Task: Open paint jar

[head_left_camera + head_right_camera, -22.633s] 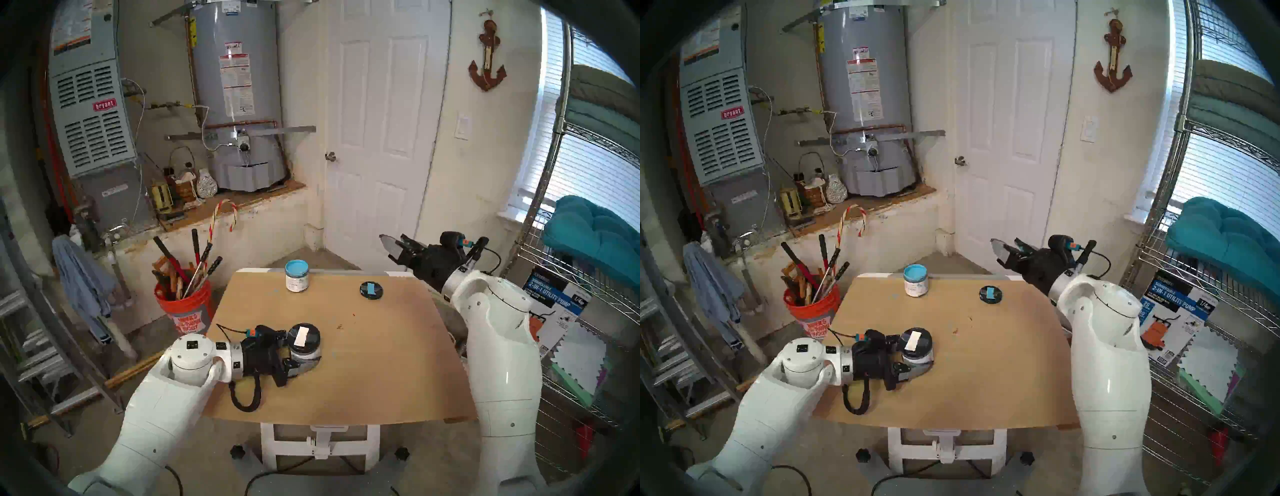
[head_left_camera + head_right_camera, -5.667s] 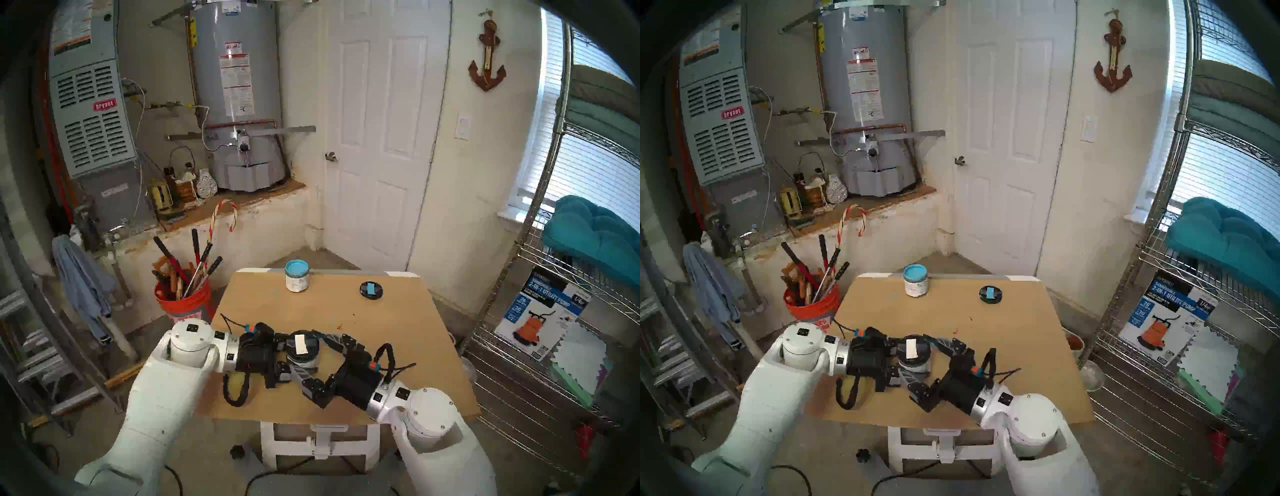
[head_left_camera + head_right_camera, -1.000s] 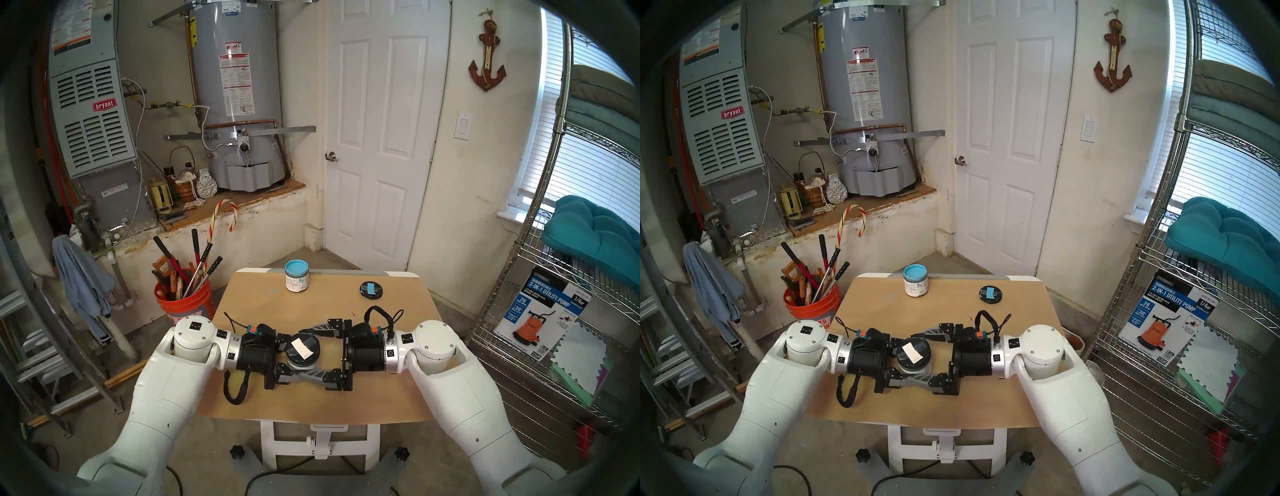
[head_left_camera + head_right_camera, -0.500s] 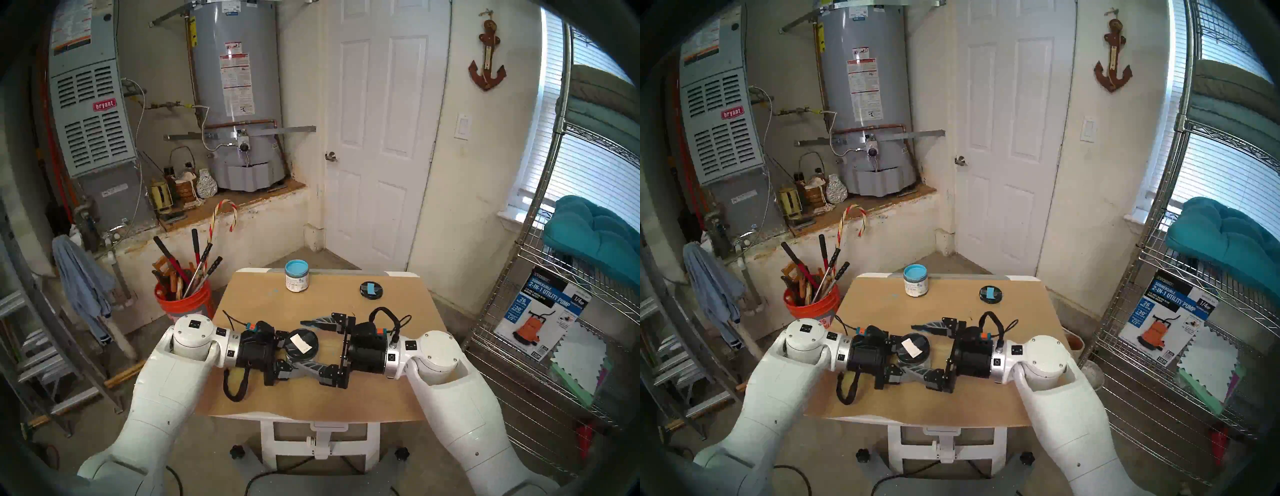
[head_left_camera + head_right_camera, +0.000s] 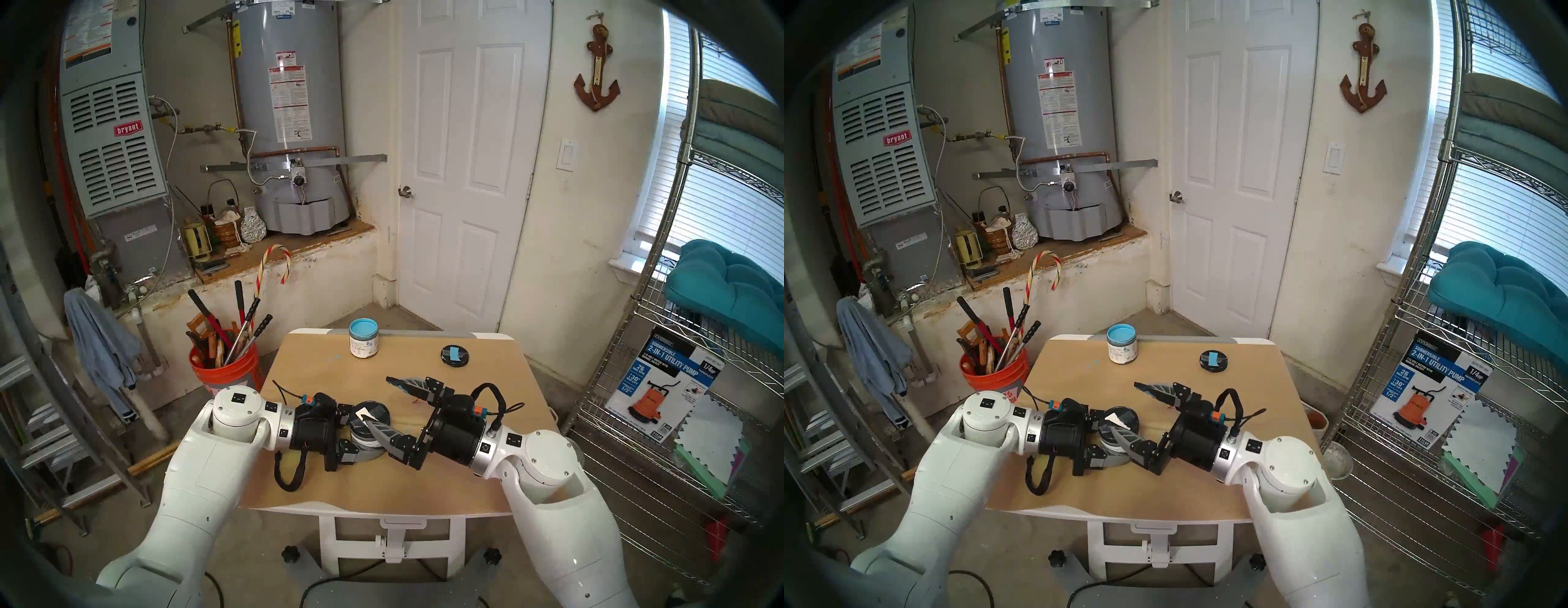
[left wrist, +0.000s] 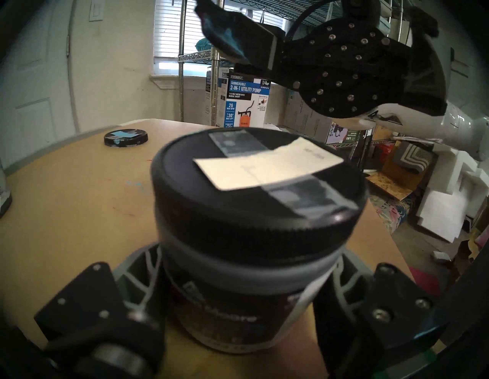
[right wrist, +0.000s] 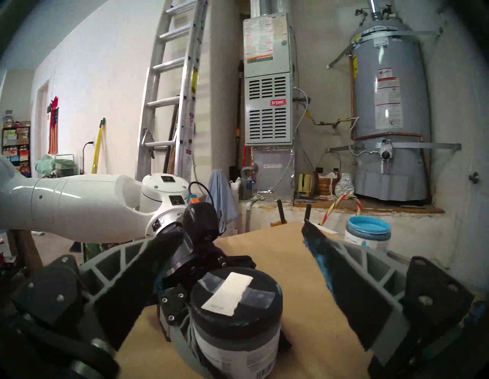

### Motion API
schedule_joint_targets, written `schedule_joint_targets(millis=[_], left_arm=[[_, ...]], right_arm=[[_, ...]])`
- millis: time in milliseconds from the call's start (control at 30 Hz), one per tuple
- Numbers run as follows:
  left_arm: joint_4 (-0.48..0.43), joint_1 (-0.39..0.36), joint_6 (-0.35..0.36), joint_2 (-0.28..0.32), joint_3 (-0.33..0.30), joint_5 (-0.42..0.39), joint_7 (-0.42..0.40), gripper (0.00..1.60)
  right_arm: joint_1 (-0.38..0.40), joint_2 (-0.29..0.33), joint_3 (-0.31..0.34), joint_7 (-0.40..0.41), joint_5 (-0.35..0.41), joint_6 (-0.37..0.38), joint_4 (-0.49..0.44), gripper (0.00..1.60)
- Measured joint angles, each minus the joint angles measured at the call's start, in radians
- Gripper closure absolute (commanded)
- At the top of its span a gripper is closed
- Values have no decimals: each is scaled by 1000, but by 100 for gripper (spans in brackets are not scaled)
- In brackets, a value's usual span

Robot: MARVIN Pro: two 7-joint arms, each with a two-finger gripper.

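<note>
The paint jar (image 5: 364,443) stands on the wooden table (image 5: 466,475), with its black lid (image 5: 379,411) and white tape strip on top. My left gripper (image 5: 365,437) is shut on the jar's body from the left, seen close in the left wrist view (image 6: 243,280) below the lid (image 6: 259,201). My right gripper (image 5: 374,398) is open, wide apart, tilted and raised at the jar's right. In the right wrist view (image 7: 243,230) its fingers (image 7: 344,267) stand either side of the lid (image 7: 254,299), clear of it.
An open jar of light-blue paint (image 5: 363,342) and a black lid with blue tape (image 5: 455,355) sit at the table's far edge. An orange bucket of tools (image 5: 225,369) stands left of the table, a wire shelf (image 5: 679,403) right.
A second ago my right gripper was shut on the lid. It has opened, drawn back to the right, risen and tilted. The left gripper still holds the jar; the tape strip has turned.
</note>
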Motion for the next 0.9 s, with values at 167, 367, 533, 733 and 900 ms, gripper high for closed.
schedule_joint_targets(millis=[167, 367, 533, 733, 900], left_arm=[[5, 0, -6, -3, -3, -1, 0, 160], [10, -2, -10, -5, -4, -2, -2, 160], [16, -6, -14, -7, -5, -2, -4, 160], [15, -5, -14, -8, -6, -2, -4, 160], [2, 2, -6, -8, -8, 2, -2, 160]], right_arm=[[-60, -10, -17, -62, -56, -9, -59, 0], [-128, -16, -38, -129, -134, -10, -125, 0], [-172, -20, -70, -195, -189, 1, -156, 0], [-177, -19, -117, -277, -213, 11, -144, 0], [-160, -23, -131, -320, -227, 6, -104, 0]])
